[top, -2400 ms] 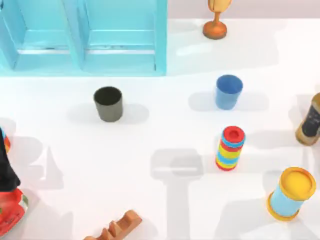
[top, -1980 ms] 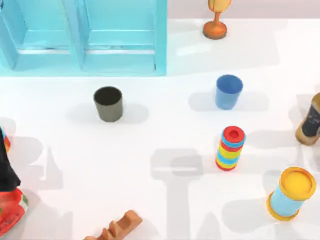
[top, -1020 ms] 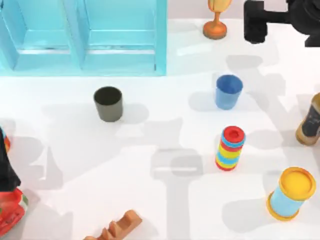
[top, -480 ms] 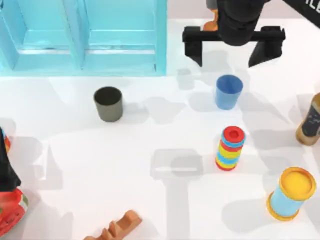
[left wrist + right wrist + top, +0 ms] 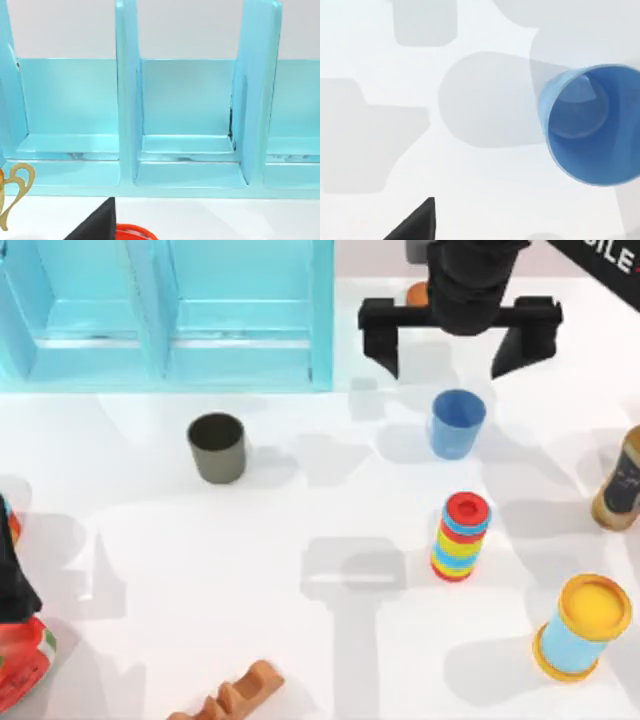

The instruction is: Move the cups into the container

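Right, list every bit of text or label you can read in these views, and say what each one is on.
"ILE": white letters on the right arm at the top view's upper right edge, cut off by the frame, so the whole word cannot be read.
Dark label on the brown bottle at the right edge: too blurred to read.
The blue cup, olive-grey cup and container bear no text.

Bright, even light floods the white table [image 5: 300, 640] with no glare. Soft grey shadows lie on it, overlapping in several directions, as if from more than one lamp overhead. The blue cup [image 5: 457, 423] casts pale shadows left and right.
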Action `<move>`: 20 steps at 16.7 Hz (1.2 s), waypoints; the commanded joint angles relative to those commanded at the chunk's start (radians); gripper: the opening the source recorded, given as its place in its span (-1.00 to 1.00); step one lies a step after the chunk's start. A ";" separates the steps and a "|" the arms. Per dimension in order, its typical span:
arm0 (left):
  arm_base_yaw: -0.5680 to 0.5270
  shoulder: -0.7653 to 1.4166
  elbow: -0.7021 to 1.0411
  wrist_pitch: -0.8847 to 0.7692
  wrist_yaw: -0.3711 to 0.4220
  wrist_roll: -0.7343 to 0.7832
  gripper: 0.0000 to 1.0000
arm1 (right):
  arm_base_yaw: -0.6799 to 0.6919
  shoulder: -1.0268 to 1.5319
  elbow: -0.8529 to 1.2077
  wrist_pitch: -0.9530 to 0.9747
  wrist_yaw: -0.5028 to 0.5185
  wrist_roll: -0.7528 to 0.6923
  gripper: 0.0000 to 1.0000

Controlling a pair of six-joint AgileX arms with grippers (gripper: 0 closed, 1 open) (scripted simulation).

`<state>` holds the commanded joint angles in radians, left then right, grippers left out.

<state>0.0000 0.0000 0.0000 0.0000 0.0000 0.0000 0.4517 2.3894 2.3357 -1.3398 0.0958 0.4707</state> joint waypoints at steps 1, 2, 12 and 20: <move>0.000 0.000 0.000 0.000 0.000 0.000 1.00 | 0.000 0.004 -0.011 0.013 0.000 -0.002 1.00; 0.000 0.000 0.000 0.000 0.000 0.000 1.00 | -0.001 0.010 -0.030 0.037 0.000 -0.003 1.00; 0.000 0.000 0.000 0.000 0.000 0.000 1.00 | -0.012 0.087 -0.226 0.316 -0.001 -0.014 1.00; 0.000 0.000 0.000 0.000 0.000 0.000 1.00 | -0.012 0.087 -0.226 0.316 -0.001 -0.014 0.10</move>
<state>0.0000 0.0000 0.0000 0.0000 0.0000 0.0000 0.4399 2.4766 2.1096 -1.0242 0.0948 0.4562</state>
